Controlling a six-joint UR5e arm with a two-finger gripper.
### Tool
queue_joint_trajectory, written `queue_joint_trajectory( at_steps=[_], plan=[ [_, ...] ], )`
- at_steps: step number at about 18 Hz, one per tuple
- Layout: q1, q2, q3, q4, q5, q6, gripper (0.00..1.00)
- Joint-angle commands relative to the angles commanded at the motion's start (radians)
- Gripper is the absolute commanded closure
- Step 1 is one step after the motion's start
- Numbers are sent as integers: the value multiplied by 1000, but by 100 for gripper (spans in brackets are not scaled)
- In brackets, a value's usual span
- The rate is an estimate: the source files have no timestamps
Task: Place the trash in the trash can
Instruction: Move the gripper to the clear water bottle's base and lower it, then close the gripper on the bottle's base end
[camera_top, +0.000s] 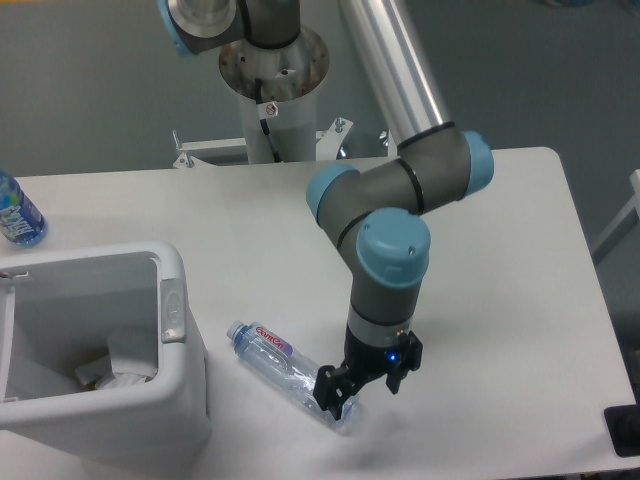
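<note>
The clear plastic bottle (290, 371) carries a red-white label. The large white boxy plastic bin (180, 398) has a grey oval latch. The black tool (362, 386) shows a blue light. The table (480, 300) is white. A blue-labelled bottle (17, 215) stands far left.

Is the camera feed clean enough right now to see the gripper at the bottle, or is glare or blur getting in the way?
In the fixed camera view, lighting is even and soft, with only faint shadows on the table. The clear bottle shows its red-white label legibly, but its transparent far end blends into the tabletop where the dark gripper meets it. A glare streak runs along the arm's metal tube; no motion blur now.
</note>
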Motion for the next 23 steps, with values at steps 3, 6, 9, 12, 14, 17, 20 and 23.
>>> queue_joint_trajectory(
  at_steps=[3, 6, 9, 12, 14, 17, 20, 23],
  plan=[
    [-6, -11, -5, -6, 28, -12, 0],
    [-20, -37, -2, -3, 58, -23, 0],
    [-26, -48, 5, 0, 58, -38, 0],
    [-41, -66, 2, 2, 89, -45, 0],
    [-55, -71, 3, 2, 110, -51, 0],
    [-58, -72, 0, 2, 112, -60, 0],
    [-60, -72, -9, 2, 115, -61, 2],
    [-61, -74, -11, 2, 117, -61, 16]
  ],
)
